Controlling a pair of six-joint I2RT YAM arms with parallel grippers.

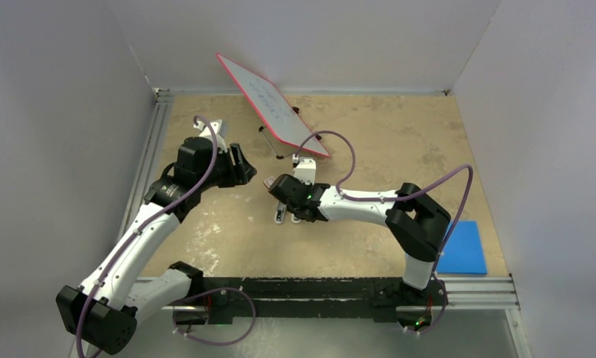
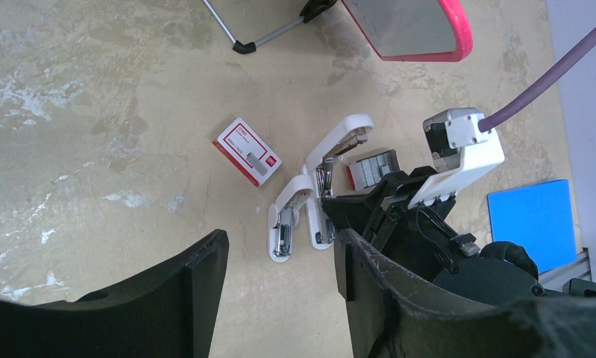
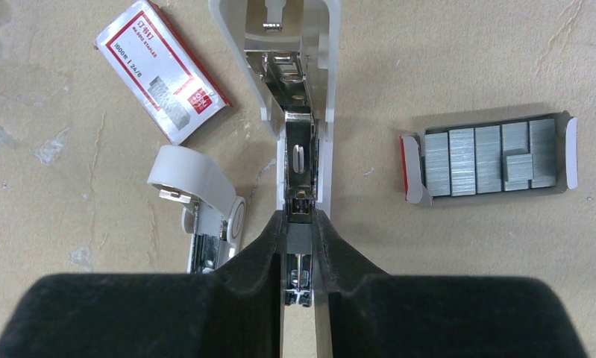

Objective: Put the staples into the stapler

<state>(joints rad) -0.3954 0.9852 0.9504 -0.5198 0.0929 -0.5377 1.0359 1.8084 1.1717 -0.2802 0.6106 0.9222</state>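
The white stapler [image 3: 298, 134] lies swung open on the table, its metal magazine channel facing up, with a smaller open stapler to its left. My right gripper [image 3: 298, 231] is shut on a short grey strip of staples, held right at the near end of that channel. The red and white staples box [image 3: 160, 71] lies to the stapler's left. A second, open box, holding rows of staples, sits to the right. My left gripper [image 2: 280, 246] hovers open and empty just short of the stapler [image 2: 309, 201], apart from the box [image 2: 248, 151].
A red-framed whiteboard [image 1: 272, 104] on a wire stand leans behind the stapler [image 1: 283, 215]. A blue pad [image 1: 461, 247] lies at the near right by the rail. White walls enclose the table on three sides.
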